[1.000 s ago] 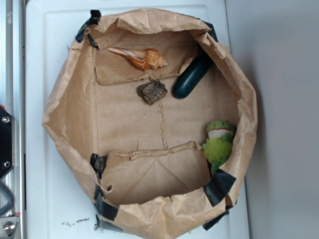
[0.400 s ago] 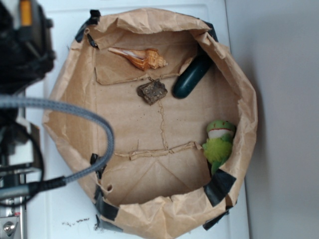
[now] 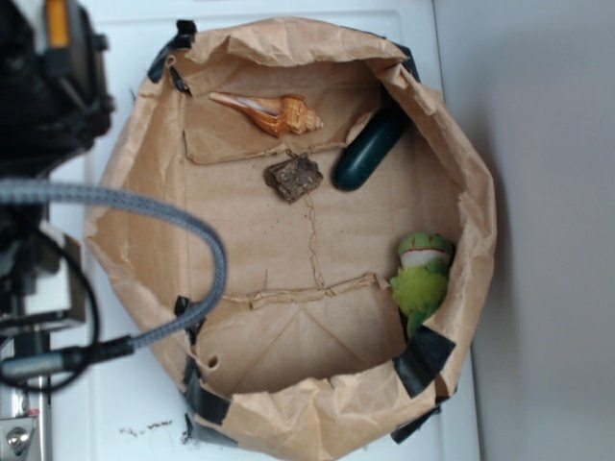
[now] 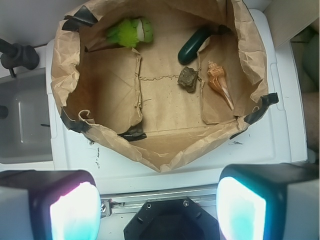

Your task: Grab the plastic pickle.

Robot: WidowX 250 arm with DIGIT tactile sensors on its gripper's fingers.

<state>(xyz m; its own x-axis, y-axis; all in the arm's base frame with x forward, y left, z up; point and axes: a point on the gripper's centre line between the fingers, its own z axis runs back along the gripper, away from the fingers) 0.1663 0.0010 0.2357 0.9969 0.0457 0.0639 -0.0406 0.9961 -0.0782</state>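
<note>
The plastic pickle [image 3: 370, 149] is a glossy dark green cylinder lying against the far right wall of the brown paper tray [image 3: 476, 192]. In the wrist view the pickle [image 4: 194, 44] lies at the top, right of centre, beside the brown rock. My gripper [image 4: 157, 210] is open and empty, with its two pads wide apart. It hangs high above the white surface, outside the tray's near rim [image 4: 160, 155]. In the exterior view only my black arm [image 3: 48, 86] shows, at the left edge, far from the pickle.
An orange spiral seashell [image 3: 269, 112], a brown rock chunk [image 3: 294, 177] and a lime-green plush toy [image 3: 423, 274] also lie in the tray. A grey braided cable [image 3: 197, 240] loops over the tray's left side. A grey basin [image 4: 20, 125] lies beside the white surface.
My arm and its cable have come into the exterior view from the left and now overhang the tray's left rim. The objects in the tray have not moved.
</note>
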